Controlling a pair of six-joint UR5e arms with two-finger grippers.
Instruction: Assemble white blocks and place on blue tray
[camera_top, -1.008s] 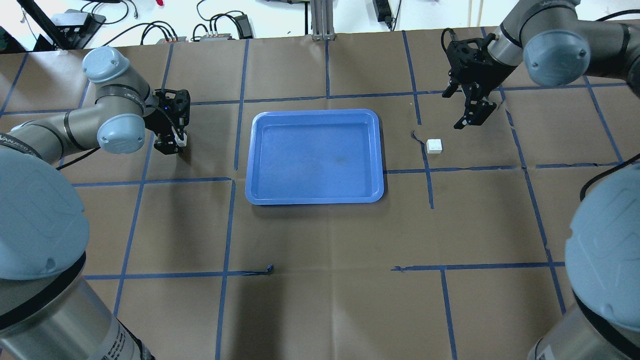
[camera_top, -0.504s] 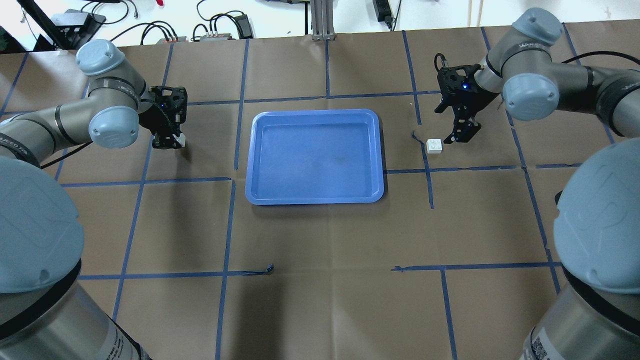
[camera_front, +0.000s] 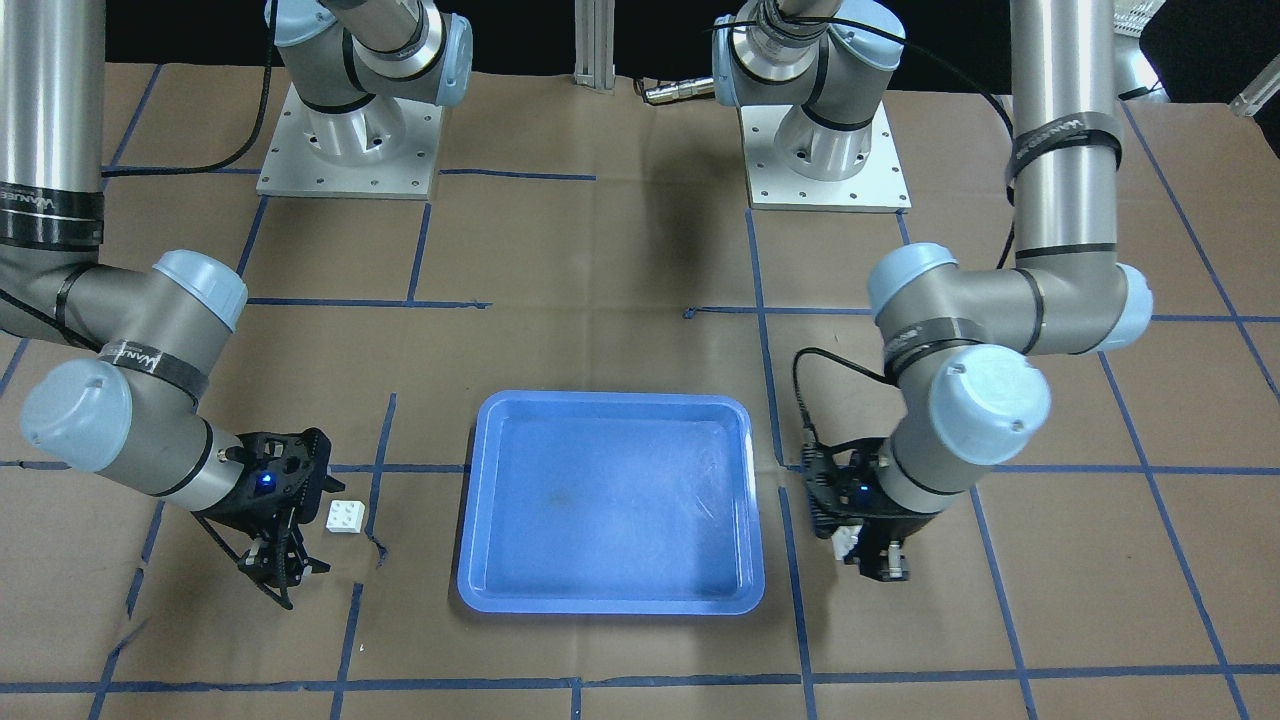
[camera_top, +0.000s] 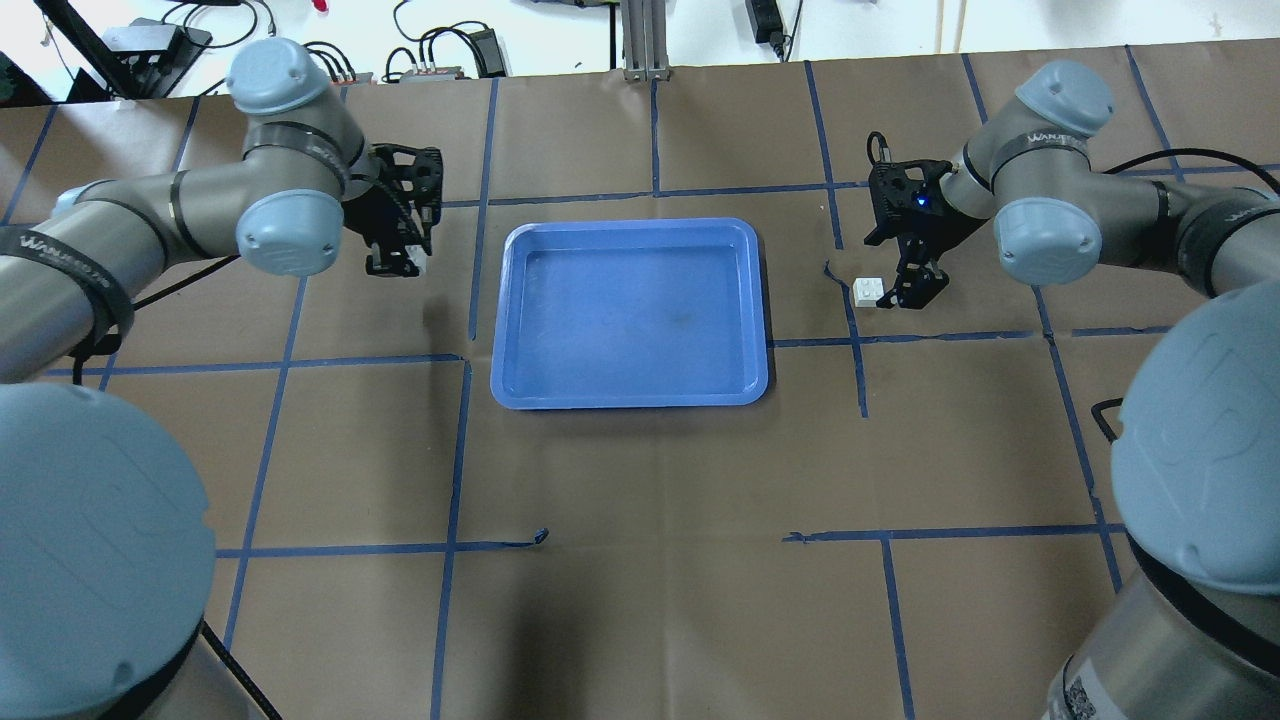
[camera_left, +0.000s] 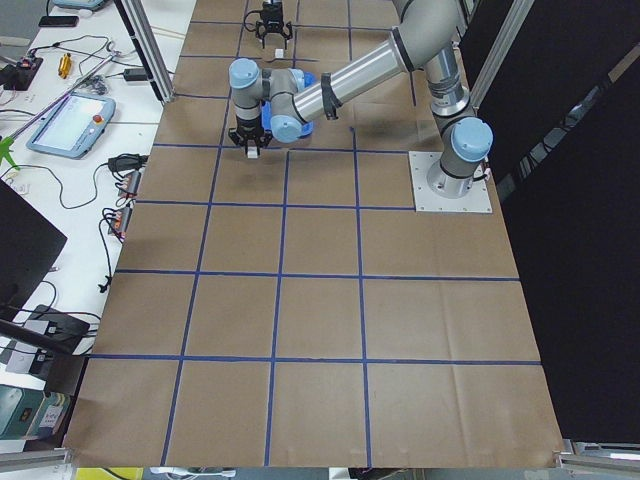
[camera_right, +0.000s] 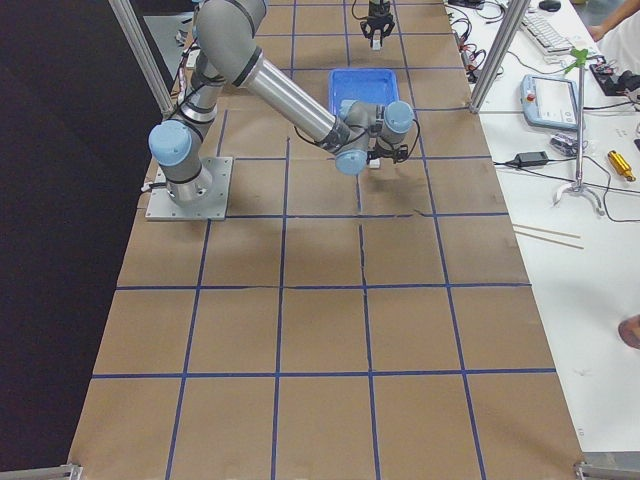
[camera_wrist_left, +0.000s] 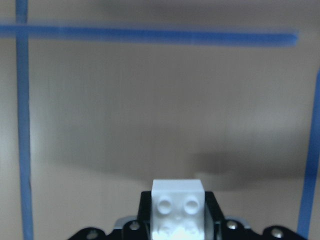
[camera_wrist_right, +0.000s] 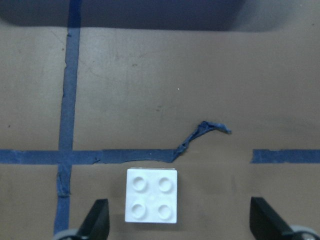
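Observation:
The blue tray (camera_top: 630, 395) lies empty at the table's middle, also in the front view (camera_front: 610, 602). My left gripper (camera_top: 400, 262) is shut on a white block (camera_wrist_left: 178, 207), held above the table just left of the tray; it also shows in the front view (camera_front: 848, 543). A second white block (camera_top: 868, 291) with four studs lies on the table right of the tray. My right gripper (camera_top: 908, 290) is open and low beside it. In the right wrist view the block (camera_wrist_right: 151, 195) sits between the fingers (camera_wrist_right: 97, 222), nearer the left one.
Blue tape lines grid the brown table. A torn tape curl (camera_wrist_right: 202, 131) lies just beyond the loose block. Cables and power bricks (camera_top: 430, 60) line the far edge. The arm bases (camera_front: 345, 140) stand at the robot's side.
My left gripper has moved right toward the tray, still holding its block. My right gripper has come down and left, and now stands at the loose block.

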